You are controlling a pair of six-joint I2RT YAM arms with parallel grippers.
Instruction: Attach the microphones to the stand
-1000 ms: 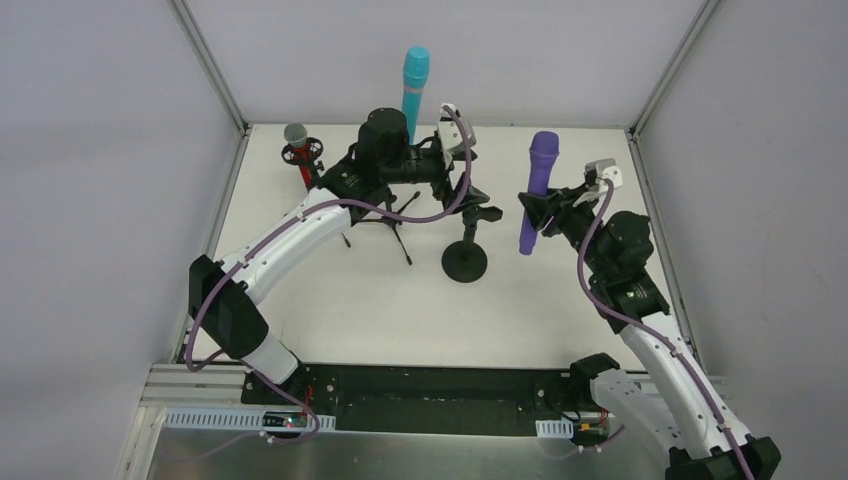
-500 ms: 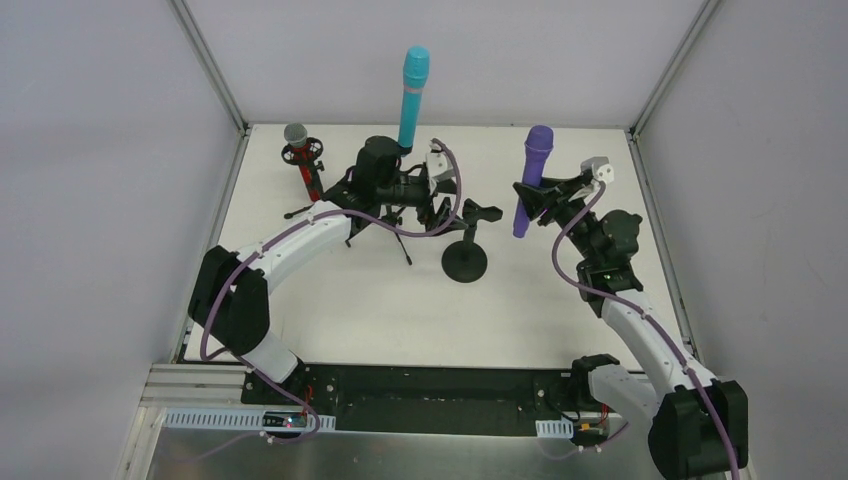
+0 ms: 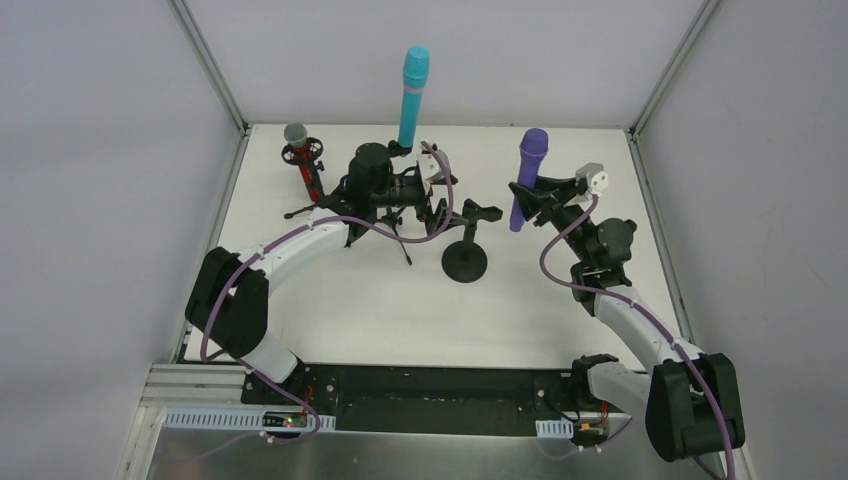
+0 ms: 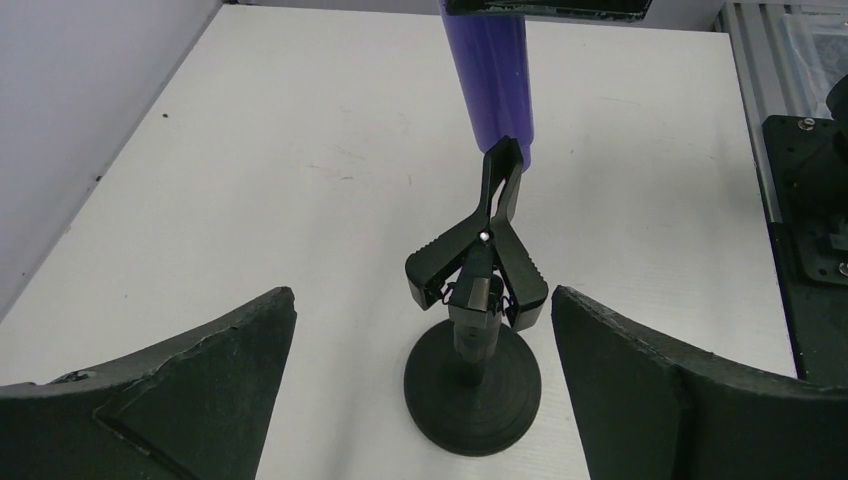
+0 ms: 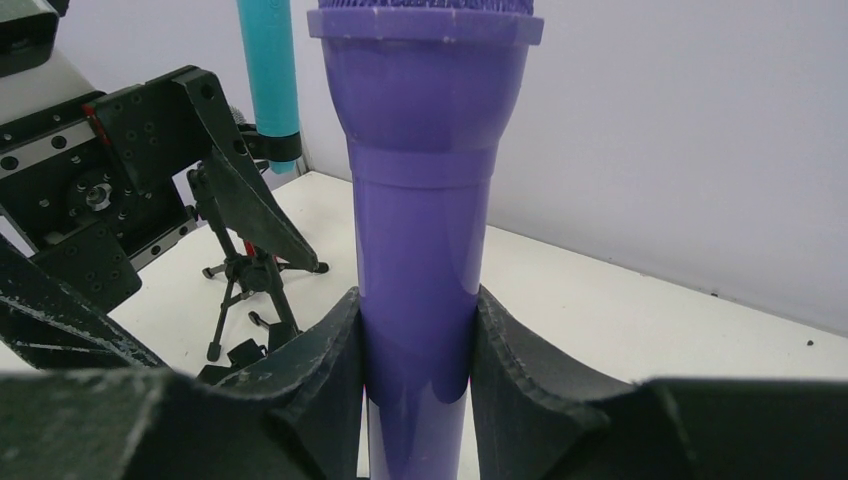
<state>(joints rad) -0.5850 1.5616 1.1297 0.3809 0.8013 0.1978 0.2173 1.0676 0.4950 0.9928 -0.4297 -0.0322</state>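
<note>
The white tabletop (image 3: pixel 400 300) is seen brightly and evenly lit from above, with only faint, soft shadows cast beneath the round-based stand (image 4: pixel 475 300). The purple microphone (image 5: pixel 420 250) is rendered sharp, a soft sheen along its barrel.

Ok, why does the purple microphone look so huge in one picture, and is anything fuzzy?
Right wrist view: the purple plastic stick microphone sits right by the lens, clamped in the right gripper, so it fills the frame. Left wrist view: the black fingers loom large in the bottom corners; the black clip stand is sharp. Top view: even light, faint shadows, nothing badly blurred.
</note>
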